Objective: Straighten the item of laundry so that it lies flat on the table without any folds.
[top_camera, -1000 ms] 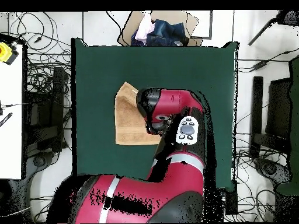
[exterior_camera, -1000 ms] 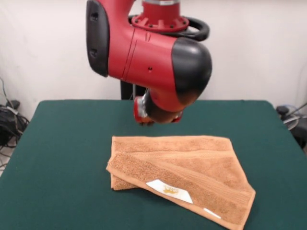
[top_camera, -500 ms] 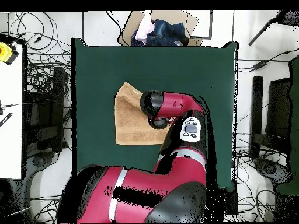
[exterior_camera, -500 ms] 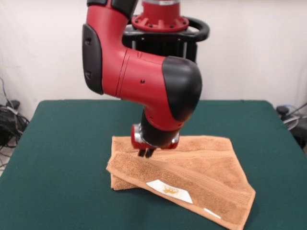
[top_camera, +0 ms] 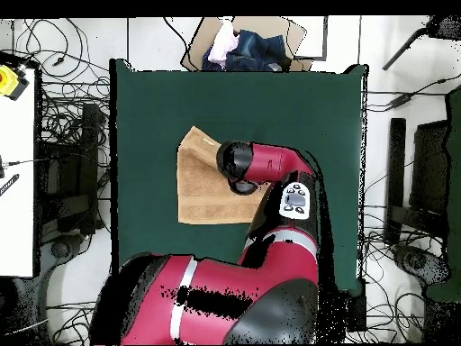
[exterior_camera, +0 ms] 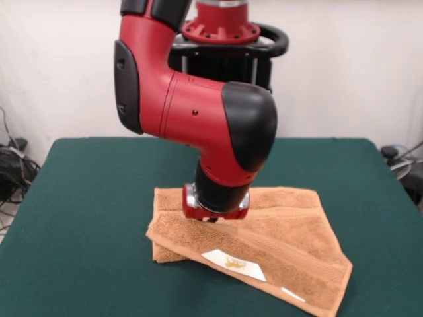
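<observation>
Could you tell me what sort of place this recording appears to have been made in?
Most likely a robotics lab. A red and black robot arm works over a green table holding one folded towel, and tangled cables cover the floor around the table.

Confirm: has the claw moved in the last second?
Yes. In the front view the claw has come down and toward the camera, from above bare table behind the towel onto the towel's upper fold.

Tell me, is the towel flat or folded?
Folded. The towel has a top layer lying crooked across the one beneath, with its white label showing.
</observation>
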`<action>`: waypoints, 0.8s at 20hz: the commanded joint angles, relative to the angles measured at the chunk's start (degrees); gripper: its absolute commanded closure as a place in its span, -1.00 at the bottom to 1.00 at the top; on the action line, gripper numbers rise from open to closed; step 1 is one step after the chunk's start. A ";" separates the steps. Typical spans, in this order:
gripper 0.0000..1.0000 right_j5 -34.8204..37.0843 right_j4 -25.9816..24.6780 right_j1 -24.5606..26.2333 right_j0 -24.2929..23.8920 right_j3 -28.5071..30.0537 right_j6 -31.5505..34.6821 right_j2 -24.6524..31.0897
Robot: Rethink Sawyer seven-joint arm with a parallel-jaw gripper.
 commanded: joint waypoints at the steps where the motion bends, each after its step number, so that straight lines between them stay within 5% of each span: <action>1: 1.00 -9.55 4.08 -0.24 -1.28 5.98 13.07 7.06; 8: 1.00 -24.27 4.55 -3.21 -3.68 10.57 13.67 10.43; 13: 1.00 -42.18 -1.12 -8.35 -7.49 16.71 13.47 15.01; 16: 1.00 -47.07 -3.49 -11.15 -7.96 18.30 13.31 15.53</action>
